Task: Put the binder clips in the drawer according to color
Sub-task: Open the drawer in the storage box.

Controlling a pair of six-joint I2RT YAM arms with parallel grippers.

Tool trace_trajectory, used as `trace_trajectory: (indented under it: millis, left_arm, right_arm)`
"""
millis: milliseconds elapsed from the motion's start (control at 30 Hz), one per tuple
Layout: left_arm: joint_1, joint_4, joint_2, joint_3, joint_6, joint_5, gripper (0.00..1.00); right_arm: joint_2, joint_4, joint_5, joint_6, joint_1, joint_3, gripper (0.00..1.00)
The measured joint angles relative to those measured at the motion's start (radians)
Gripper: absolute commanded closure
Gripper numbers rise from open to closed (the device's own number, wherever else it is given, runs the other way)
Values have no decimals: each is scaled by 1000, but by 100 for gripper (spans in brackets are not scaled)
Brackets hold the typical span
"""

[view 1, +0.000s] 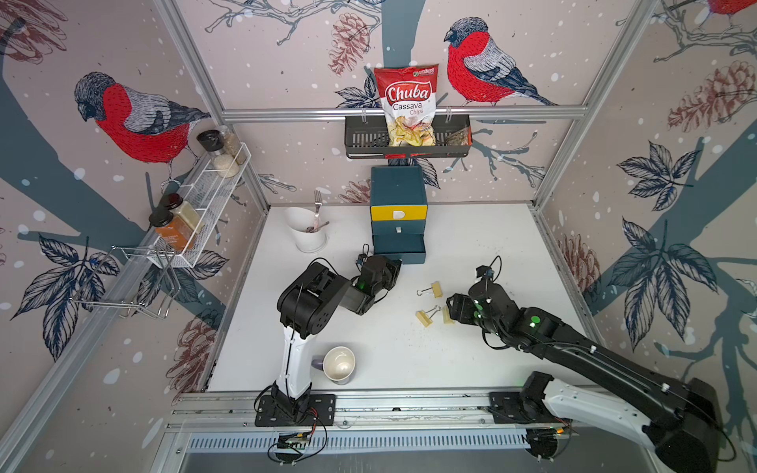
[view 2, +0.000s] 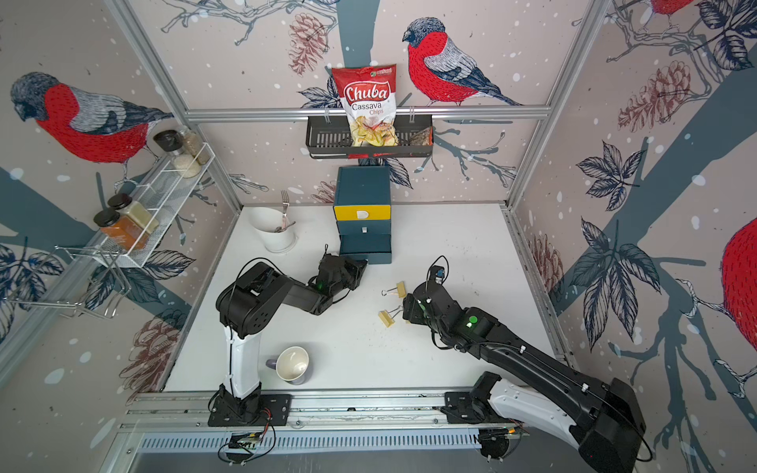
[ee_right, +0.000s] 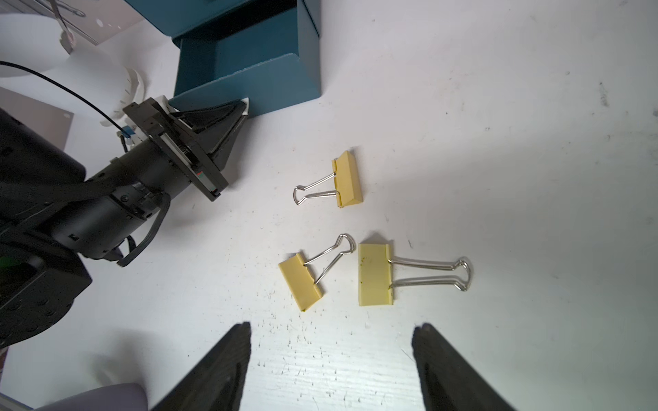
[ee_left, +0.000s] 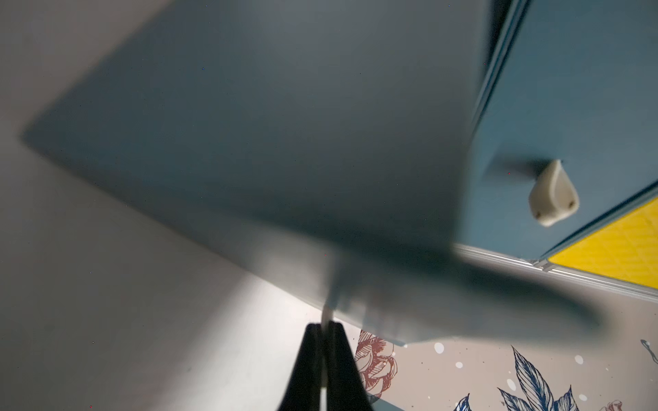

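Yellow clips [ee_right: 375, 274] just beyond right claw [ee_right: 334, 325]

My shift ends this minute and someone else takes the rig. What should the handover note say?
Left hand: shut on the white pull of the bottom drawer, which stands pulled out of the drawer unit.
Right hand: open and empty, over the table next to the clips.
Clips: three pale-yellow clips lie on the table. No pink or blue ones in view.
Done: bottom drawer opened; the part of its inside that shows holds no clip.
Left: put away the three yellow clips. The yellow-fronted top drawer is shut.
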Motion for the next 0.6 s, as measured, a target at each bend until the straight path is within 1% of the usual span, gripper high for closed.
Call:
trace_trajectory:
  millis: [100, 200, 367, 433, 467, 500, 533, 600]
  left_arm:
    - [-18, 32, -16, -45, -18, -11, 100]
    - [-31, 50, -40, -85, -23, -15, 100]
    - [-43, 38, -82, -121, -22, -34, 100]
    - [-43, 35, -94, -124, -21, -34, 100]
    - [-43, 32, -97, -125, -20, -34, 88]
    - [-43, 26, -100, -124, -15, -34, 68]
    - [-43, 13, -104, -124, -13, -34, 53]
    - [-43, -16, -116, -124, -11, -33, 43]
  right_arm:
    - [53, -11, 17, 30, 29, 24, 26]
    - [99, -16, 36, 92, 71, 39, 26]
    - [174, -8, 44, 237, 113, 43, 26]
    - [221, -2, 44, 315, 128, 60, 26]
    - [240, 1, 44, 344, 135, 71, 26]
    - [262, 7, 44, 379, 144, 85, 26]
    - [286, 10, 44, 420, 153, 102, 24]
    - [328, 25, 43, 481, 162, 119, 22]
